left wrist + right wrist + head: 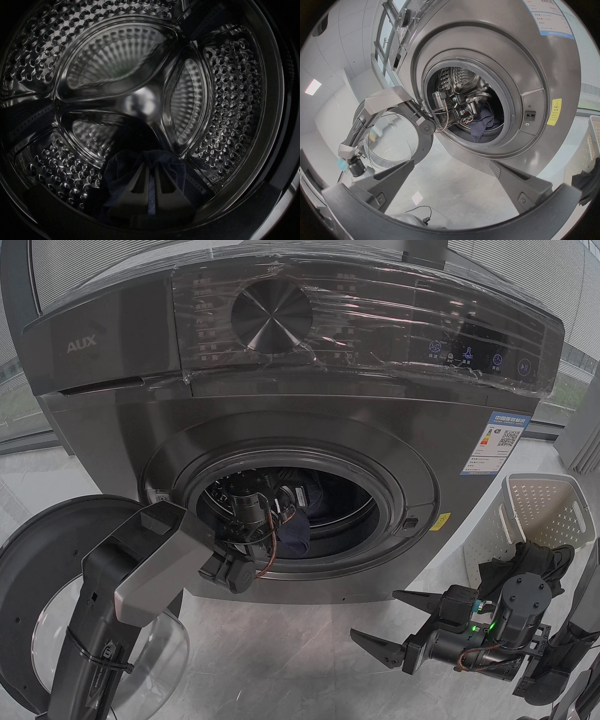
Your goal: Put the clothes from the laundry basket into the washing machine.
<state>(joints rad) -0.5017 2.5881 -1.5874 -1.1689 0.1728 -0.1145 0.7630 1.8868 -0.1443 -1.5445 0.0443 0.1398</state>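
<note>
The grey washing machine [437,427] stands with its round door [37,590] swung out to the left. My left gripper [151,166] is inside the steel drum [231,93], low near the front, just opening at a dark blue garment [125,168]. That blue garment [297,534] hangs just inside the porthole [482,120]. My right gripper [374,615] hovers open and holds nothing above the floor, in front of the machine's lower right [451,162]. Beside it the white laundry basket [544,502] holds black clothes [531,565].
The left arm [150,559] stretches from the lower left across the door into the porthole. The basket [593,137] leans at the machine's right corner, with the black clothes [587,184] spilling over its rim. Bare grey floor [281,652] lies between the grippers.
</note>
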